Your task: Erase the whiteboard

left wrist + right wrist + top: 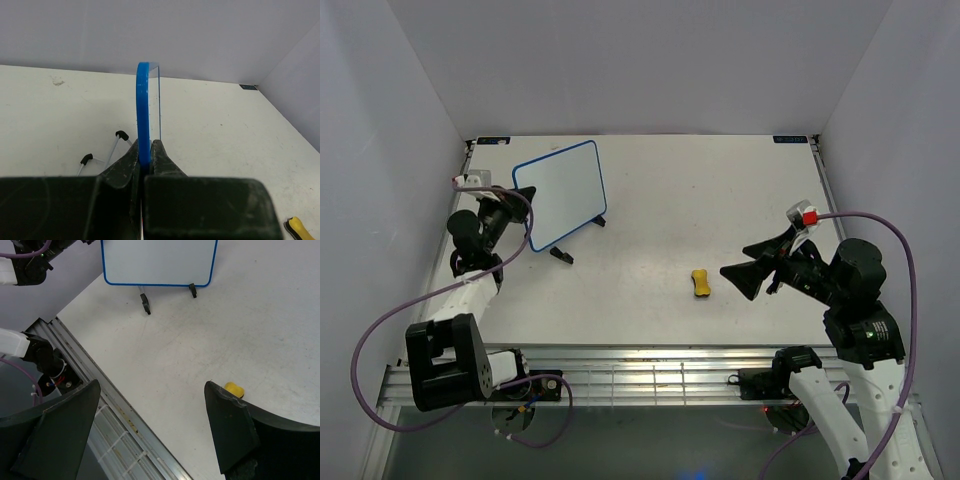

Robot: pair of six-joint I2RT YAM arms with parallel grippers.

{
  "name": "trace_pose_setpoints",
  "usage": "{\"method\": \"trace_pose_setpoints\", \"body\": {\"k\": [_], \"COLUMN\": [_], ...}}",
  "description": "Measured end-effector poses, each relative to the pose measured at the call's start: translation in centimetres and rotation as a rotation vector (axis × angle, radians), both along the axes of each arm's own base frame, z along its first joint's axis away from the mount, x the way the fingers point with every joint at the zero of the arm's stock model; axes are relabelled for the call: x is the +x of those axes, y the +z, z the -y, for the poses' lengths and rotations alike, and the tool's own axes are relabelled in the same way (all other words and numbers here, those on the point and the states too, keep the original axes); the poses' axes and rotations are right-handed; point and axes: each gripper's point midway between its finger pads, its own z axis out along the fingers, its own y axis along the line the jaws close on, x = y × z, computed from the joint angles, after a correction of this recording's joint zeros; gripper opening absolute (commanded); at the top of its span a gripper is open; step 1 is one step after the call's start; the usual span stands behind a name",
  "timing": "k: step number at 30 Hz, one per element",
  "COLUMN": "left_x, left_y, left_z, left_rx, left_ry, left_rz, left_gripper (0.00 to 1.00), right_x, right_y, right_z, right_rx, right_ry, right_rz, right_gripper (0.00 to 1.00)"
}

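I see a small yellow eraser (701, 283) lying flat on the white table (720, 190), right of centre. A slotted metal rail (650, 372) runs along the table's near edge.

top external: overhead, looking down, wide | left wrist: close, edge-on to whiteboard (143, 115) | right wrist: farther, facing same whiteboard

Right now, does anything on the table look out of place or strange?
Nothing is spilled or broken. One oddity: the whiteboard, clamped at a side edge by the left gripper, shows no writing in the top or right wrist views, while the yellow eraser lies loose on the table, apart from the open, empty right gripper.
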Motion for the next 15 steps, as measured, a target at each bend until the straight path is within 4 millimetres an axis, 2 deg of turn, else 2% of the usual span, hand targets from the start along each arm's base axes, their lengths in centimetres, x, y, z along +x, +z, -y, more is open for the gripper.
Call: {"method": "trace_pose_setpoints", "body": {"k": [7,15], "left_x": [-1.4,-0.7], "left_y": [-1.4,-2.3], "left_z": [-0.4,-1.3], "left_rx": [-0.009,-0.027], "left_ry": [0.070,0.127], "left_rz": [0.044,0.038], "left_gripper": [0.00,0.00], "right_x": [-0.3,-0.7], "right_y": [-0.2,0.0], "right_z": [-0.2,-0.3], "right_rx": [0.002,0.005], "right_ry": [0.018,0.031], "right_rz": [-0.005,0.005], "right_gripper": [0.90,0.90]}}
